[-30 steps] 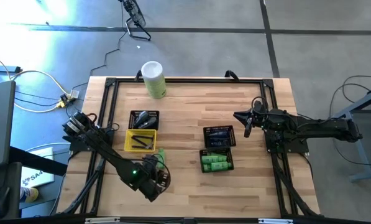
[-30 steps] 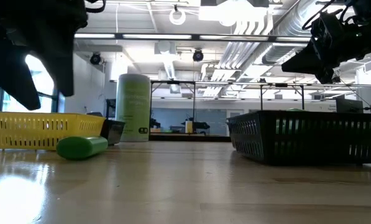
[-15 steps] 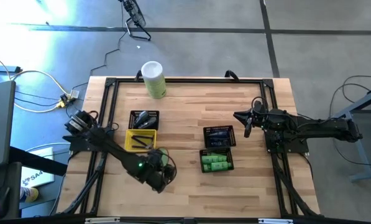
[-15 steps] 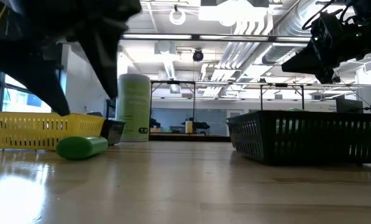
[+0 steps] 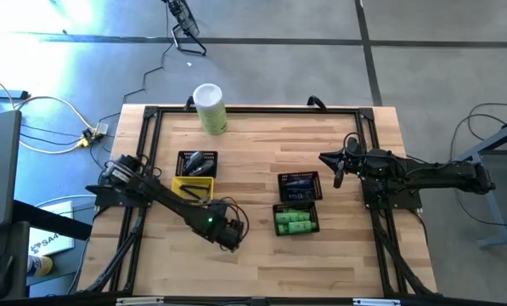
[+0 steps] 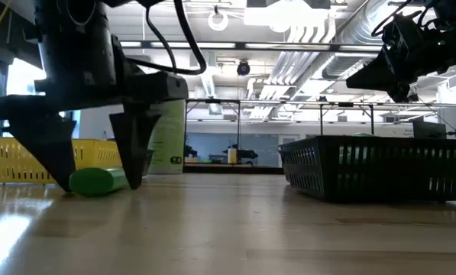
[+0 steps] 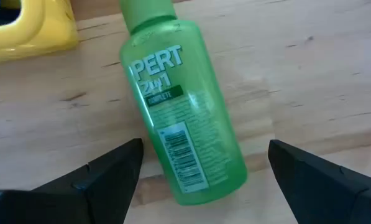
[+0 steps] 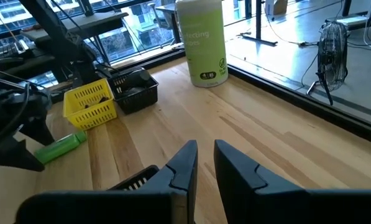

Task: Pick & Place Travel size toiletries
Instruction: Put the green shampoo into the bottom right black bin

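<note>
A small bright green bottle (image 7: 184, 118) marked PERT lies on its side on the wooden table, its cap end next to the yellow tray (image 7: 30, 31). My left gripper (image 7: 204, 180) is open and points down over it. Its two fingers stand on either side of the bottle (image 6: 99, 180), low over the table, with a gap on each side. My right gripper (image 8: 205, 163) is shut and waits, held level above the table's right side (image 5: 329, 160), touching nothing.
A tall pale-green canister (image 5: 211, 108) stands at the far edge. A black basket (image 5: 197, 162) of dark items sits behind the yellow tray (image 5: 185, 192). On the right, one black basket (image 5: 300, 186) holds dark items and another (image 5: 296, 221) holds green bottles.
My left gripper has gone toward the table's right edge and down. Its fingers now straddle the green bottle, where before they hung higher and to the bottle's left. The bottle has stayed where it lay.
</note>
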Controlling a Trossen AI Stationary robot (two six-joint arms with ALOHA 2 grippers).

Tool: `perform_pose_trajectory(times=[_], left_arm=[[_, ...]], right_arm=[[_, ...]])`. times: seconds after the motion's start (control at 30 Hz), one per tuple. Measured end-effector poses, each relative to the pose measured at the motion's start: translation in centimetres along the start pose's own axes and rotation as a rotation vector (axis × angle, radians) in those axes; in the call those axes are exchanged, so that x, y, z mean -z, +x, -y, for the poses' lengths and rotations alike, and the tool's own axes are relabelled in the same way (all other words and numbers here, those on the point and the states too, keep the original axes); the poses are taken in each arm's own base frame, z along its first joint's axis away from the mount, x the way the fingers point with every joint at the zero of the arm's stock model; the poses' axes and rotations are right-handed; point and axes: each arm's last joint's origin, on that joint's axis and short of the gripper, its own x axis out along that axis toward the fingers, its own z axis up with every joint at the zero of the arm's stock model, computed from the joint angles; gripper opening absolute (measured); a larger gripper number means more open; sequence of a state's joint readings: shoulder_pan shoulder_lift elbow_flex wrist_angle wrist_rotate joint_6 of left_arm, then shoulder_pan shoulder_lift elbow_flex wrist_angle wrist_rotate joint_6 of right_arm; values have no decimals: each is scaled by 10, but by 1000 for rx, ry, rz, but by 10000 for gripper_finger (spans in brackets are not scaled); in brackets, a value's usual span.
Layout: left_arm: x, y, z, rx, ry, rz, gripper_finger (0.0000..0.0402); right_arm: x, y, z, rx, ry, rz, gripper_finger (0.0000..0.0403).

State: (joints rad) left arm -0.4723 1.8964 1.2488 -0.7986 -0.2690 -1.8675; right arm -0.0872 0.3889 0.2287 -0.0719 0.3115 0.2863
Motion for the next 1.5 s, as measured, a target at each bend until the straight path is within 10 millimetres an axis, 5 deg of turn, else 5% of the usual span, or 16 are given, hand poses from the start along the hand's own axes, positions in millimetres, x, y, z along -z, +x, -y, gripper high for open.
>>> perform_pose_trajectory(times=[0.43,0.9,1.5], left_arm=[[-8,2,1,-6,-16,45,338],[-8,2,1,-9,-19,31,234],[-7,2,1,-17,-11,9,175]], right_arm=[[0,0,0,0,-3,0,46],[0,0,0,0,-3,0,46],[0,0,0,0,-3,-1,46]])
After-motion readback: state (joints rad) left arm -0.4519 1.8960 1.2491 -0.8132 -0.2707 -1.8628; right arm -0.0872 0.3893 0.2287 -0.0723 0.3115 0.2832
